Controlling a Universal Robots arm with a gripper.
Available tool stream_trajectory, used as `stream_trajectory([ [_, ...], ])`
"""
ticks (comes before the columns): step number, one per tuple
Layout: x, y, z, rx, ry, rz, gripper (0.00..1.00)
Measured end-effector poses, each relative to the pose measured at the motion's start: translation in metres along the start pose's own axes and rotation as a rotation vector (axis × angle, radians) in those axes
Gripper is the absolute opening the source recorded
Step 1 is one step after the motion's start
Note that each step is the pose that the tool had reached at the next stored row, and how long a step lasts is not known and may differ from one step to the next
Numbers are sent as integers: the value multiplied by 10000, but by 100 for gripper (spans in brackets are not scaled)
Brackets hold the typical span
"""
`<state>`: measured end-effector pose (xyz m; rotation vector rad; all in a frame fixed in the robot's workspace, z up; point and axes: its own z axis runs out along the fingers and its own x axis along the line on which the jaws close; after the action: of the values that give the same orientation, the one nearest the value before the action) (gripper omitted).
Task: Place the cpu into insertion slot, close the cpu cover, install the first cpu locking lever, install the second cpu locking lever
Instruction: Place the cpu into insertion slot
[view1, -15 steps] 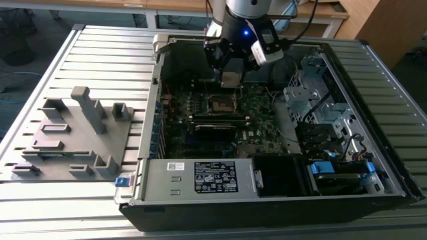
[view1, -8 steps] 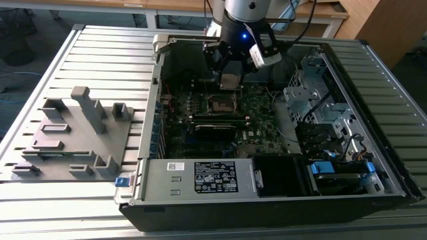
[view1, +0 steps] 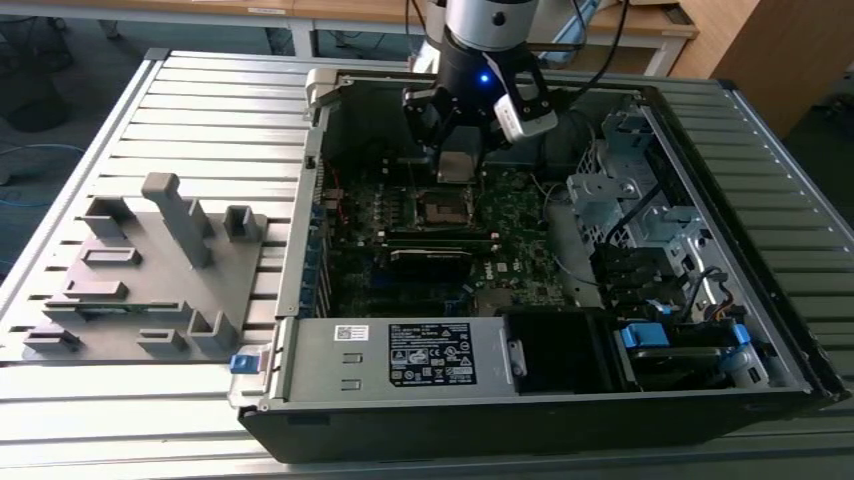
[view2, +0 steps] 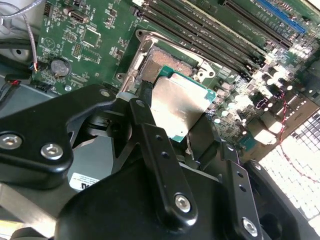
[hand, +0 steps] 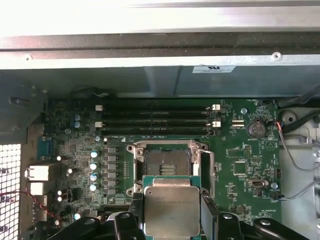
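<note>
cpu (hand: 171, 212) pinched in gripper (hand: 171, 216), over the open insertion slot (hand: 167, 162)

Obs. 1: The cpu, a small flat square chip with a dull silver-grey metal top and a green rim, sits between the two black metal fingers (hand: 208, 214) of the gripper. The fingers are pressed against two opposite edges of the chip. Its metal top faces the camera in both wrist views (view2: 180, 105).

Obs. 2: The insertion slot, a small dark square socket with a bright metal frame round it, lies uncovered. Its contact field shows in the first wrist view and partly in the second wrist view (view2: 161, 61). The chip is not seated. In the exterior view it hangs (view1: 457, 166) under the black gripper (view1: 457, 160), just beside the slot (view1: 443, 208) and clear of the board. In the first wrist view the chip's far edge overlaps the frame's near edge.

Obs. 3: I cannot tell which part of the frame is the hinged plate, or how it stands.

Surroundings: A green printed motherboard (hand: 240, 150) carries the slot. Long black memory slots (hand: 157, 120) run side by side just beyond the slot, and a round silver coin cell (hand: 256, 128) sits near the board's corner. A row of blue-topped capacitors (hand: 93, 167) stands beside the frame.

Exterior view: An open black and grey computer case (view1: 534, 420) rests on a ribbed grey metal table (view1: 200, 100). A grey plastic fixture with upright blocks (view1: 147, 270) lies at the exterior view's left.
</note>
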<state>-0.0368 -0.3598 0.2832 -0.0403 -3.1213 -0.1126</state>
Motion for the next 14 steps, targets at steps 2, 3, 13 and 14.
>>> stream_trajectory([
  [2, 1, 0, 0, 0, 1, -1, 54],
  [3, 1, 0, 1, 0, 0, 0, 54],
  [13, 1, -7, 106, 31, -1, 2, 54],
  [14, 1, -7, 123, 34, -1, 1, 54],
])
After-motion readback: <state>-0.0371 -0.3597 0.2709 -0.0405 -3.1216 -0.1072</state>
